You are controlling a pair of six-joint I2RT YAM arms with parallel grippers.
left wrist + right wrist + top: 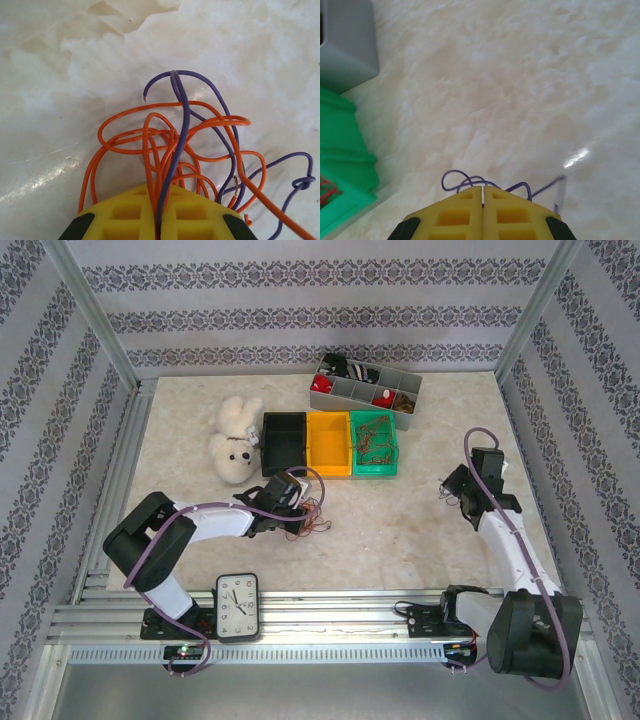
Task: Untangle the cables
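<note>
Cables (165, 132) orange and purple, clamped in left gripper (159, 197), right gripper (483, 192) pinching one purple strand (451, 173)

The pale, marble-patterned surface (420, 540) looks smooth and polished, and it catches bright glints of reflected light in both wrist views. The thin orange and purple cables (176, 150) have a smooth, slightly shiny plastic coating. The left gripper (159, 200) and the right gripper (483, 195) are matt yellow moulded plastic with square recesses and black corners. Near the far edge of the surface, the black open bin (284, 440), the orange open bin (329, 440) and the green open bin (376, 469) are smooth, hard plastic. The grey divided tray (350, 405) is matt plastic. The white soft toy (233, 440) is fluffy plush cloth. The silver rails (300, 618) along the near edge are ribbed, dull-finished metal.
</note>
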